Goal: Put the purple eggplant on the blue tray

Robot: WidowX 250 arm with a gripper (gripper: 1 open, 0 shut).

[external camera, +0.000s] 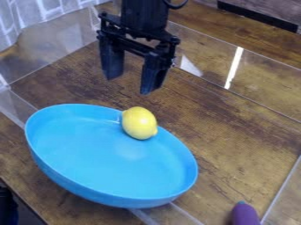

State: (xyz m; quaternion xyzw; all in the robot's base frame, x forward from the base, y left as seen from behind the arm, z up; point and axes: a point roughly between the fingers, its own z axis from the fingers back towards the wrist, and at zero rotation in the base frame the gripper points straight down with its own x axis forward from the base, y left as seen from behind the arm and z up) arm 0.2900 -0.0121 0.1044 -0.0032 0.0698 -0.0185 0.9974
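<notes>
The blue tray (83, 163) is a large oval dish at the lower left of the wooden table. A yellow lemon-like ball (139, 122) rests inside it near its far rim. Only the tip of the purple eggplant (245, 214) shows, at the bottom edge to the right of the tray. My gripper (130, 78) hangs above the table just behind the tray's far rim, fingers pointing down, open with nothing between them. It is far from the eggplant.
The tabletop is dark wood under a glossy transparent sheet with bright reflections (235, 66). A pale strip of surface (30, 18) lies beyond the table's left edge.
</notes>
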